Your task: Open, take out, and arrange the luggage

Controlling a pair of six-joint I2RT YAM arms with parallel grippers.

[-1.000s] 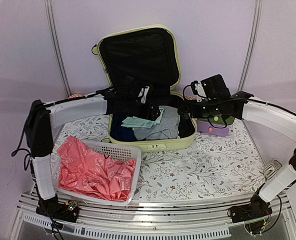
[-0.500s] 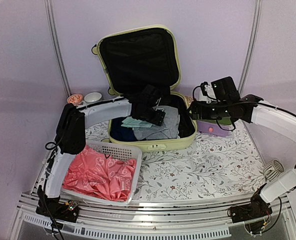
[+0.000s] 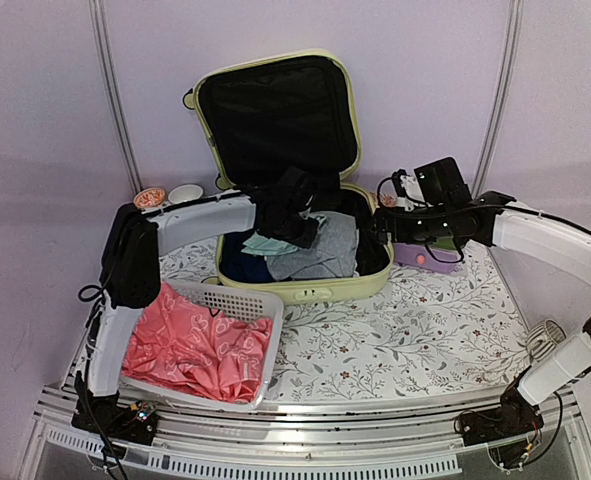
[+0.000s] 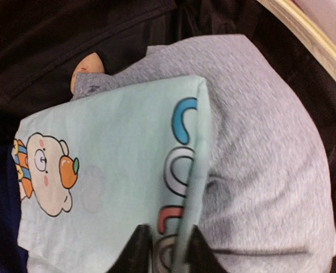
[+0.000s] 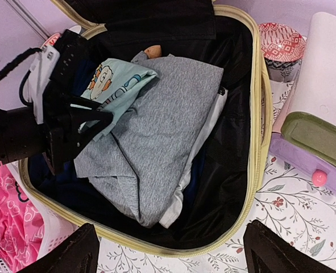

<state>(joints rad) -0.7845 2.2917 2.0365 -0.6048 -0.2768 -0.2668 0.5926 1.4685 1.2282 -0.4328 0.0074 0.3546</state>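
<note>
Where the worktop (image 3: 415, 330) lies nearest the arms, pink cloth (image 3: 190, 345) is held in a white basket (image 3: 237, 300). Behind it, mid-worktop, the luggage (image 3: 305, 292) is laid open, lid (image 3: 275, 115) upright. Inside, the left claw (image 4: 168, 253) is narrowed, seemingly pinched on the folded edge of a mint shirt (image 4: 111, 170). The right claw (image 5: 176, 253) is held wide and empty by the luggage's right side.

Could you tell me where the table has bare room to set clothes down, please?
The flowered table is bare in front of the luggage, between the basket and the right arm's base. Crowded: the luggage's right side, by the purple drawer box and right pincer.
</note>
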